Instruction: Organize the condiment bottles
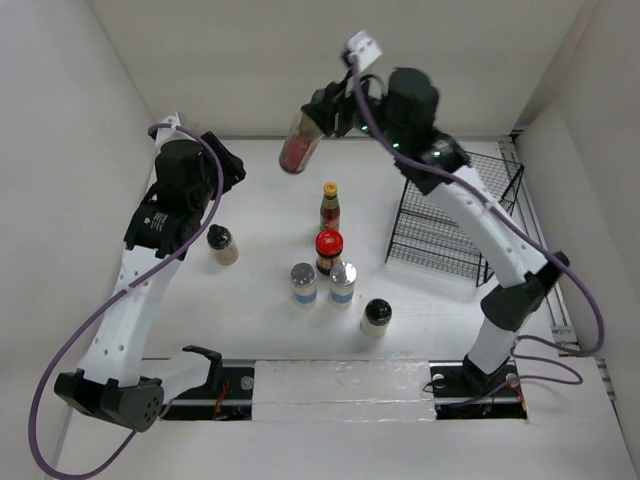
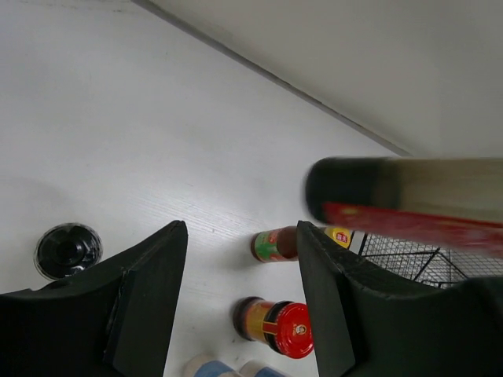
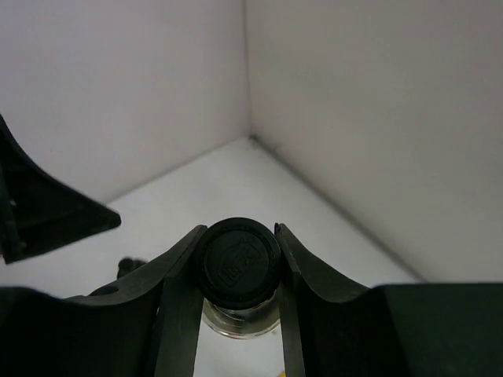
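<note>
Standing around: black wire rack (image 1: 455,225) on the right of the table (image 1: 250,200), well apart from the bottles in the middle.
Crowding the middle: yellow-capped sauce bottle (image 1: 330,205) farthest; red-lidded jar (image 1: 329,248) just near of it; left shaker (image 1: 303,283) and right shaker (image 1: 342,283) side by side, close against the jar's near side.
Outliers: left pale jar (image 1: 222,244) stands alone beside the left arm; right pale jar (image 1: 376,316) stands nearest, right of the shakers.
Right gripper (image 3: 238,232): clenched on the black-capped sauce bottle (image 3: 236,263), one finger on each side of its cap.
Held bottle: in the air over the far middle of the table, tilted, its base toward the left; farther than the yellow-capped sauce bottle and clear of the rack.
Left gripper (image 2: 242,232): released, fingers spread and holding nothing, over the far left of the table.
Seen past the left gripper: the left pale jar lies left of its fingers; the held bottle shows as a blur on the right.
</note>
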You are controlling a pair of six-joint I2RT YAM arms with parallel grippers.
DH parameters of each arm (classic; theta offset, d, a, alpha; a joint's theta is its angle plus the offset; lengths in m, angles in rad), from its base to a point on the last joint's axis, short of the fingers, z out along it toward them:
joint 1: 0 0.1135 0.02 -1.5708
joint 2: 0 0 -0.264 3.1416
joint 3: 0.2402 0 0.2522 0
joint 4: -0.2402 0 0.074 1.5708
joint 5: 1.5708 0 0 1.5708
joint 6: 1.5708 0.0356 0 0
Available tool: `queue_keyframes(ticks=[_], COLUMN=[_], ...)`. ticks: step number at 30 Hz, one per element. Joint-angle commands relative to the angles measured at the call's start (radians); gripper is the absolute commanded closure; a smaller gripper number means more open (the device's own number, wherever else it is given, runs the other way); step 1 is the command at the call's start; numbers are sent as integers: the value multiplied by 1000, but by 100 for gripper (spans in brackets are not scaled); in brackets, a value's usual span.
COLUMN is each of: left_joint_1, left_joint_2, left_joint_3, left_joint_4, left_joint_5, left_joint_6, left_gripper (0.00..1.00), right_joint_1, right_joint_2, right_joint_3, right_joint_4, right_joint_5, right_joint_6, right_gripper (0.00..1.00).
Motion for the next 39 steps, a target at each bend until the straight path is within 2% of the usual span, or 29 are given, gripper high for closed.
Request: queue_keyframes(ticks=[1, 6, 11, 15, 25, 39], left_joint_1=[-1, -1, -71, -71, -71, -71], left_joint_2=[9, 47, 101, 121, 130, 119], left_joint_3=[52, 70, 121, 132, 104, 66], left_joint_4=[49, 70, 70, 70, 98, 107], left_joint_5=[11, 77, 23, 46, 85, 94], left_joint_6=[31, 40, 73, 73, 54, 36], left_gripper=[47, 47, 48, 48, 49, 49], right_joint_1=[-66, -230, -364, -459, -539, -605], right_joint_2=[-147, -174, -184, -213, -277, -224], right_joint_3=[130, 213, 245, 169, -78, -134], right_joint_4=[88, -17, -116, -130, -24, 44], right_joint_5=[16, 44, 44, 44, 45, 76], right_joint_6=[19, 19, 19, 19, -3, -12], right_gripper=[100, 100, 100, 100, 100, 100])
